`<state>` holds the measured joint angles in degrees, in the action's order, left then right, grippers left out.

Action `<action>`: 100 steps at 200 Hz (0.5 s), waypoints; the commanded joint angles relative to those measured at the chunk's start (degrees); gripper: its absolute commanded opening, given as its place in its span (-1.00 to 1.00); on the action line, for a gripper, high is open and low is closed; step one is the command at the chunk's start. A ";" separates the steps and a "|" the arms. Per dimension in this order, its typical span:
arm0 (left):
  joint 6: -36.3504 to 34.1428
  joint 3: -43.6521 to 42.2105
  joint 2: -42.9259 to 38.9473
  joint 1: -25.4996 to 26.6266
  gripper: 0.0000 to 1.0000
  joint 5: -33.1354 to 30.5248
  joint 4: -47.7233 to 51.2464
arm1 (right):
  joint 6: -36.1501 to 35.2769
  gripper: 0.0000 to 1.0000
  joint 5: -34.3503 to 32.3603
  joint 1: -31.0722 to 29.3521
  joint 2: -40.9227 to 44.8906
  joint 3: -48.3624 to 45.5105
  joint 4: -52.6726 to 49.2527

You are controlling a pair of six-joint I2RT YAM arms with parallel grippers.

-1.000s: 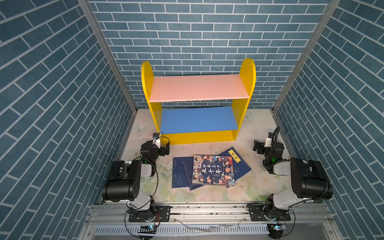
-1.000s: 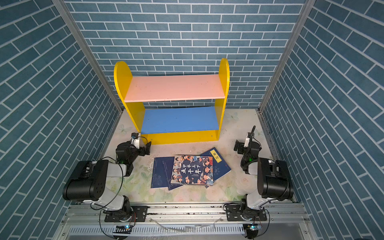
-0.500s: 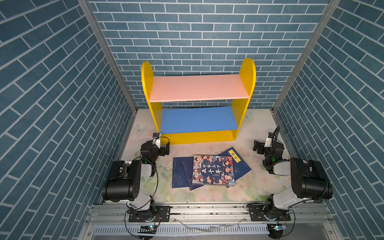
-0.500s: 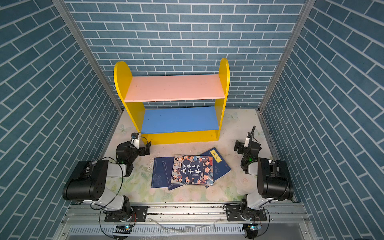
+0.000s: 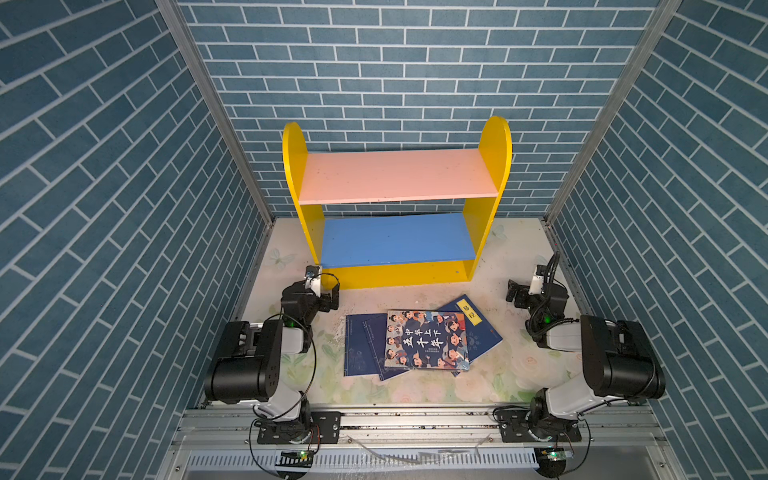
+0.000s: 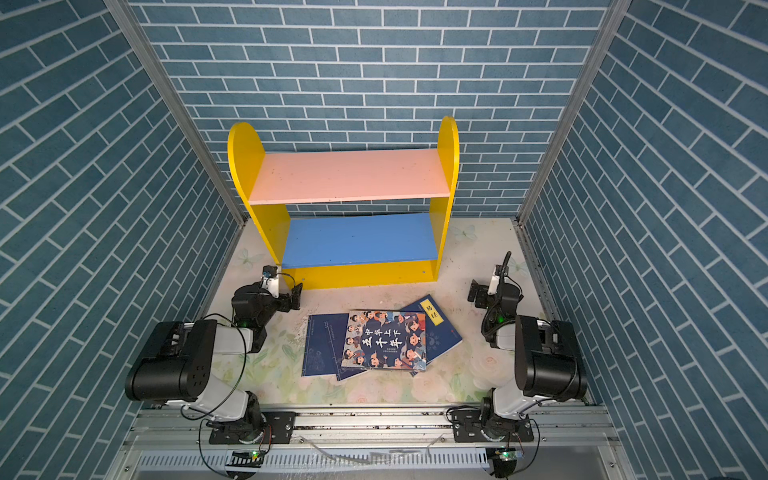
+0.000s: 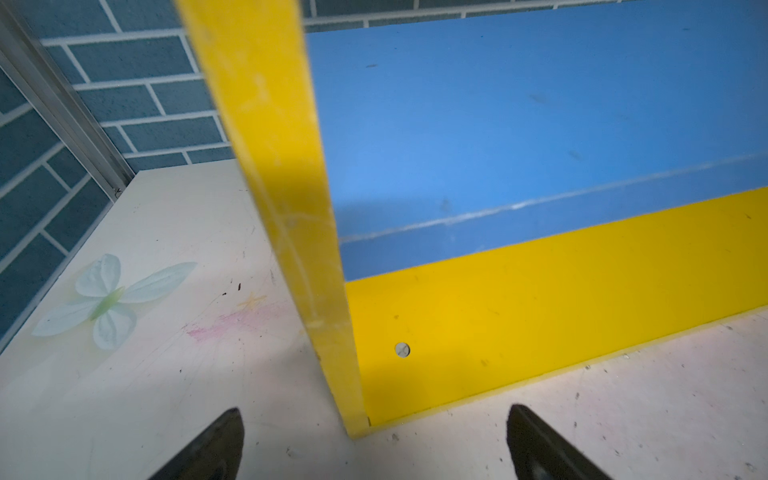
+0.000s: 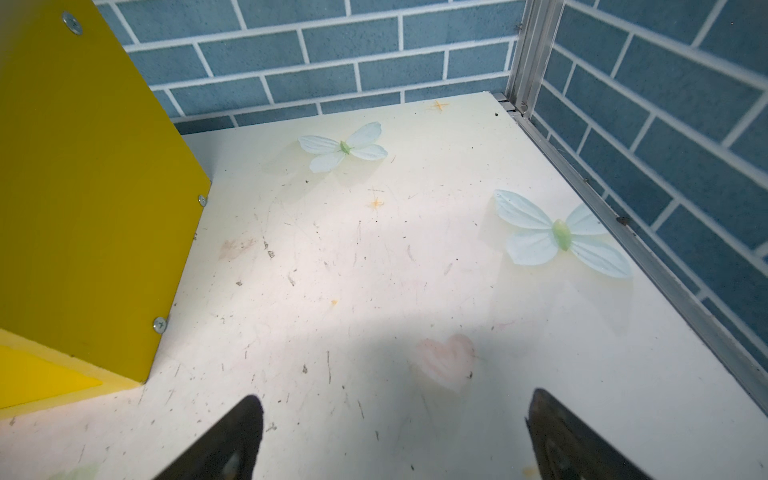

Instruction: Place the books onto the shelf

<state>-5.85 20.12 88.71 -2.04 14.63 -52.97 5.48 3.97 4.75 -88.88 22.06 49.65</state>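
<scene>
A pale tabletop printed with faint flowers fills a narrow booth of blue brick-patterned walls. There are aluminium posts in the two far corners and a metal rail at the near edge, where both arms are bolted. The shelf stands upright against the back wall, its pink upper board above its blue lower board. The books lie flat on the tabletop just in front of it, between the arms: the thick cartoon-faced book is on top and the thin navy books are fanned out beneath it (only one yellow title label shows). The left gripper sits low by the shelf's front corner on its own side. The right gripper is near the right wall, well apart from the pile. Both have their jaws spread wide and hold nothing. Only the top views show the books. The left wrist view shows close up a scuffed edge on the blue board, a round screw cap in the yellow base, a printed butterfly and a pink smear. The right wrist view shows the side panel's outer face with its screws, two more butterflies, a faint pink heart, and fine scratches and specks on the surface.
</scene>
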 commanded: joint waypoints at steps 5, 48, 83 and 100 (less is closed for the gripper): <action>-0.31 0.80 -0.90 0.20 0.99 0.48 0.59 | -2.66 0.98 0.78 -0.25 0.44 0.61 -0.09; -0.31 0.75 -0.94 0.20 0.99 0.48 0.59 | -2.66 0.98 0.78 -0.27 0.40 0.55 -0.12; -0.39 0.88 -0.92 0.20 0.99 0.48 0.76 | -2.66 0.98 0.78 -0.26 0.36 0.63 -0.19; -0.31 0.80 -0.90 0.20 0.99 0.48 0.68 | -2.67 0.98 0.78 -0.44 0.32 0.96 -0.68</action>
<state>-5.85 20.12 88.71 -2.04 14.61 -52.95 5.48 4.10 4.75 -88.88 22.06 49.63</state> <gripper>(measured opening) 0.996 0.990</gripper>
